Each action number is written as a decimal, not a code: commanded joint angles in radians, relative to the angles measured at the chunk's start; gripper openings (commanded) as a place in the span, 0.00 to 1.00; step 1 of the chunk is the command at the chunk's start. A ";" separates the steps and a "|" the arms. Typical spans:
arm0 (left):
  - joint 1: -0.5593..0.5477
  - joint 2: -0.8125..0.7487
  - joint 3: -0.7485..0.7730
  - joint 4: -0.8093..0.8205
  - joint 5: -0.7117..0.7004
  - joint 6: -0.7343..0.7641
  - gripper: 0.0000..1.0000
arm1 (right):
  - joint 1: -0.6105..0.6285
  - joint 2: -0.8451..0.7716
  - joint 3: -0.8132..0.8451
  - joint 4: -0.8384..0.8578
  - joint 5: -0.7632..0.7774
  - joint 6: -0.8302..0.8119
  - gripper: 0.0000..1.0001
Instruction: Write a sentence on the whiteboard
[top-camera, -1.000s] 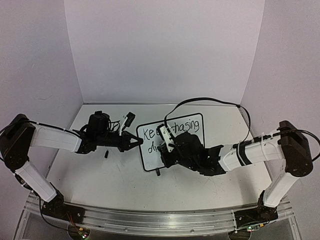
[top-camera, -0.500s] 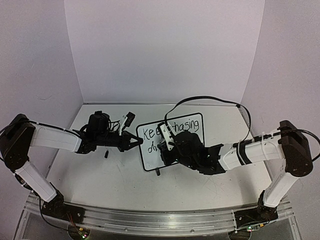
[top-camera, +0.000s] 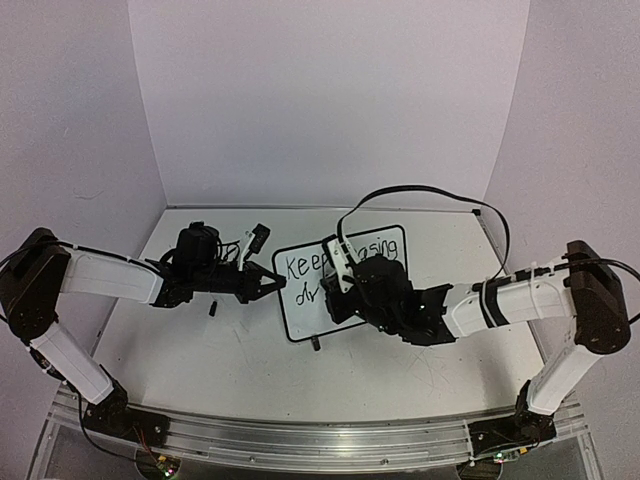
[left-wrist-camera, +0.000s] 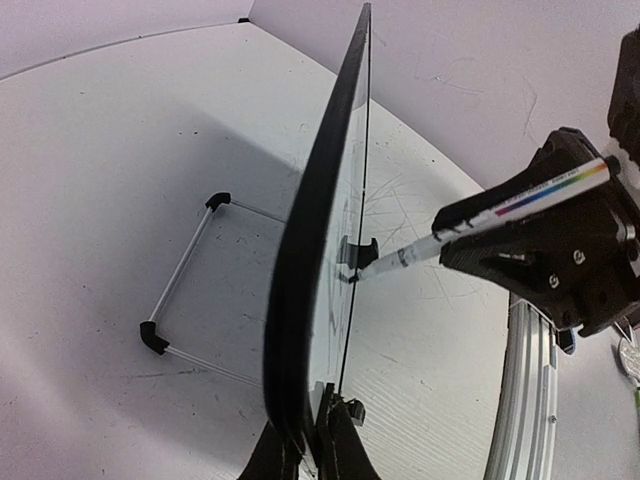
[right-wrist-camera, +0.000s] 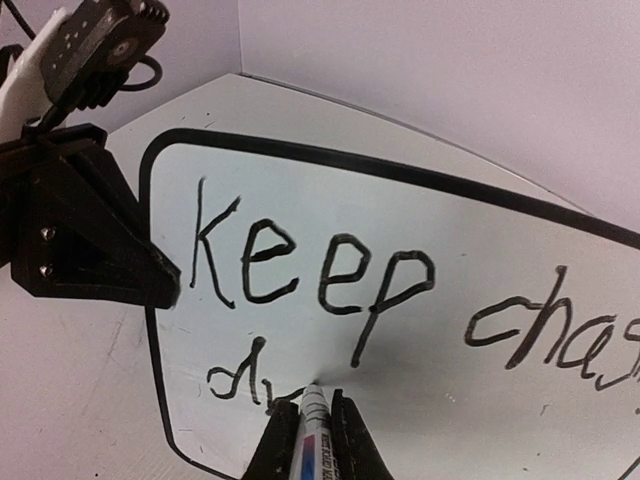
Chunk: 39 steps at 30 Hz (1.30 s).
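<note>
The whiteboard (top-camera: 296, 309) stands tilted on the table's middle. My left gripper (top-camera: 276, 283) is shut on its left edge; in the left wrist view its fingers (left-wrist-camera: 270, 455) pinch the board (left-wrist-camera: 305, 300), which shows edge-on. My right gripper (top-camera: 335, 292) is shut on a marker (right-wrist-camera: 314, 435) whose tip touches the board (right-wrist-camera: 470, 240) on the second line. The sentence (right-wrist-camera: 312, 268) reads "Keep cha…" on the top line, with "dr" begun below it. In the top view the sentence (top-camera: 304, 266) is partly hidden by the right arm. The marker (left-wrist-camera: 500, 212) also shows in the left wrist view.
A small black marker cap (top-camera: 212, 308) lies on the table left of the board. A wire stand (left-wrist-camera: 185, 290) props the board from behind. An aluminium rail (top-camera: 300, 440) runs along the near edge. Purple walls close the back and both sides.
My right gripper with the marker has shifted slightly right along the second line, uncovering more of "Keep". The left arm and the board have not moved.
</note>
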 joint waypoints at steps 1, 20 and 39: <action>0.017 -0.008 0.019 -0.040 -0.159 0.085 0.00 | -0.021 -0.109 -0.058 0.076 -0.011 -0.013 0.00; 0.017 -0.012 0.020 -0.042 -0.159 0.081 0.00 | -0.034 -0.020 -0.031 0.060 -0.121 -0.014 0.00; 0.018 -0.012 0.022 -0.045 -0.156 0.084 0.00 | -0.034 -0.044 -0.044 0.043 0.053 0.018 0.00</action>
